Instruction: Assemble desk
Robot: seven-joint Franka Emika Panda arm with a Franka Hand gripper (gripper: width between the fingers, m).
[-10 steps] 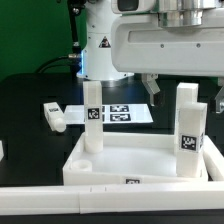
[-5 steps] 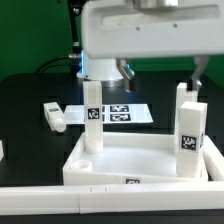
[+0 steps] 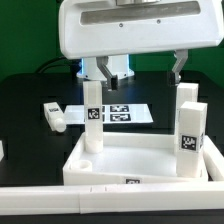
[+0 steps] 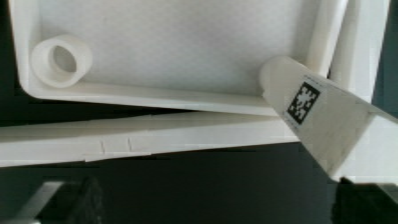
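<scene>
Claw spread wide, empty, hanging above the desk panel on the black counter. Exterior view: three legs upright in the panel, one below the claw, the others beside. Both views show an unfilled corner socket.

The panel is seen in plain white, as are the upright legs, each marked with a black-and-white square tag. The surface is black. The marker board is white, printed with black-and-white squares.
</scene>
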